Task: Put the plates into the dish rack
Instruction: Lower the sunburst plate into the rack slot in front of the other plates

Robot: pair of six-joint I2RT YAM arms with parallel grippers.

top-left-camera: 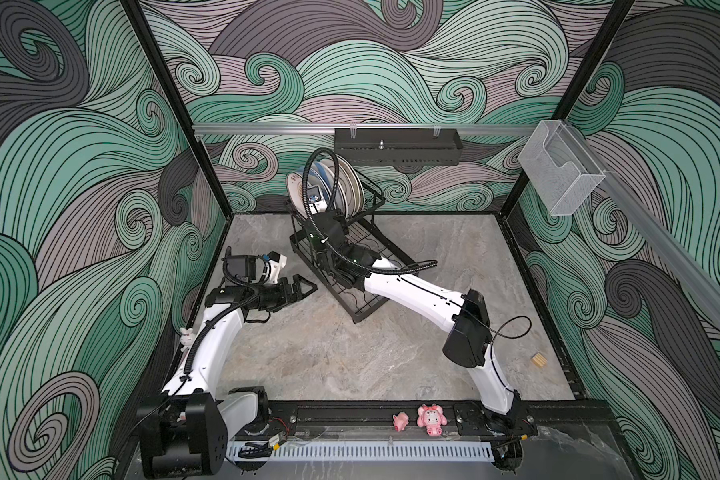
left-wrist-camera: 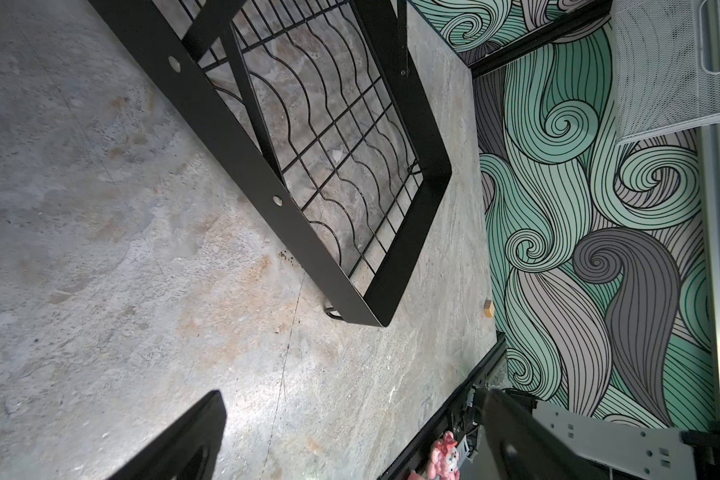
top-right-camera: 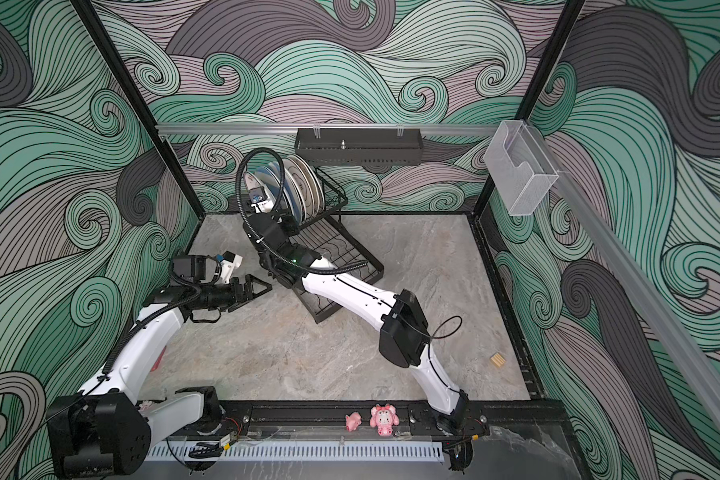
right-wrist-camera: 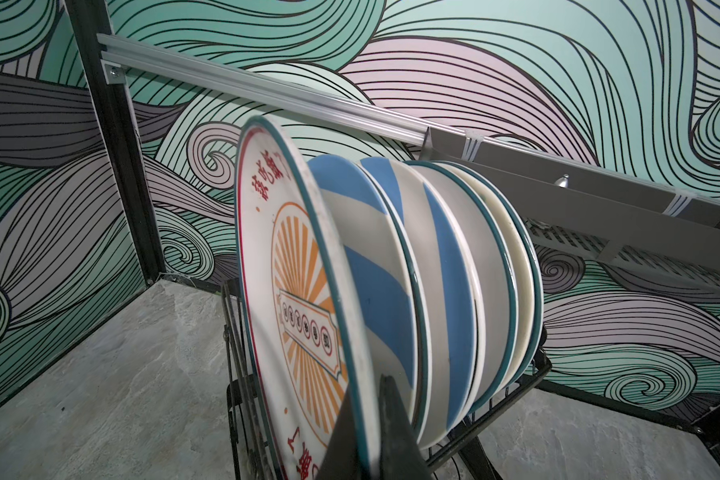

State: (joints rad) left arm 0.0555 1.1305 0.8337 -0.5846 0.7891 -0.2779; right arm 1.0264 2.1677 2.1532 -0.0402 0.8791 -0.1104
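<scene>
My right fingers (right-wrist-camera: 395,428) pinched the thin rim of a glossy round sunburst plate (right-wrist-camera: 267,270) standing upright in the wire dish rack (left-wrist-camera: 225,132). My left fingers (left-wrist-camera: 184,440) gaped wide above mottled grey tabletop (left-wrist-camera: 100,208).

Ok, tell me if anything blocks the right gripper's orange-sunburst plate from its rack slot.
Nothing visible does. The right gripper pinches the round orange-sunburst ceramic plate, already on edge in the black wire dish rack beside the blue-cream striped plate; its lower edge is hidden.
</scene>
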